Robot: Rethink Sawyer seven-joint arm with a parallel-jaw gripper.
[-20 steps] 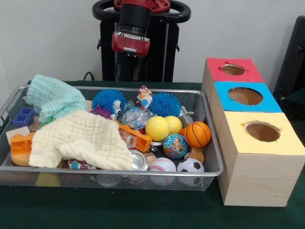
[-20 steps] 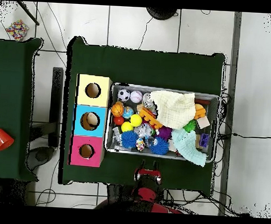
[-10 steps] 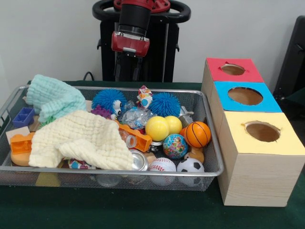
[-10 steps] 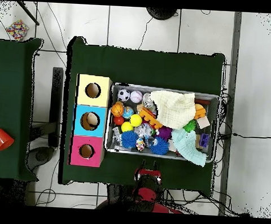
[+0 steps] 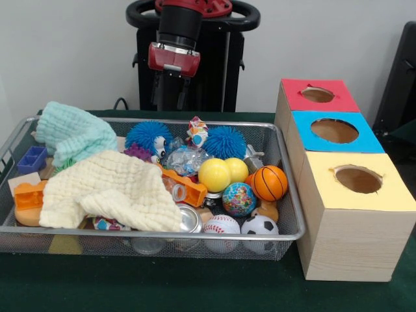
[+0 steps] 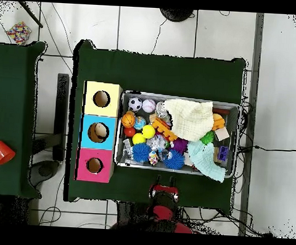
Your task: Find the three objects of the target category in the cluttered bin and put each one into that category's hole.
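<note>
The bin point(image 5: 149, 236) is a wide silver wire mesh tray, also in the overhead view point(image 6: 236, 141). It holds a basketball point(image 5: 270, 182), two yellow balls point(image 5: 214, 174), a globe ball point(image 5: 238, 198), a baseball point(image 5: 221, 225), a soccer ball point(image 5: 259, 225) and two blue spiky balls point(image 5: 148, 135). Three boxes with round holes stand beside it: red point(image 5: 338, 99), blue point(image 5: 369, 140), yellow point(image 5: 393, 195). My gripper point(image 5: 170, 101) hangs open and empty behind the bin's far rim, above the table; it also shows in the overhead view point(image 6: 163, 191).
A cream cloth point(image 5: 110, 188) and a mint cloth point(image 5: 75, 133) cover part of the bin's contents. An orange toy point(image 5: 185, 186), a blue block point(image 5: 32, 159) and an orange block point(image 5: 29, 195) lie among them. An orange cup point(image 6: 1, 151) stands on a side table.
My gripper has barely moved. Nothing in the bin has moved.
</note>
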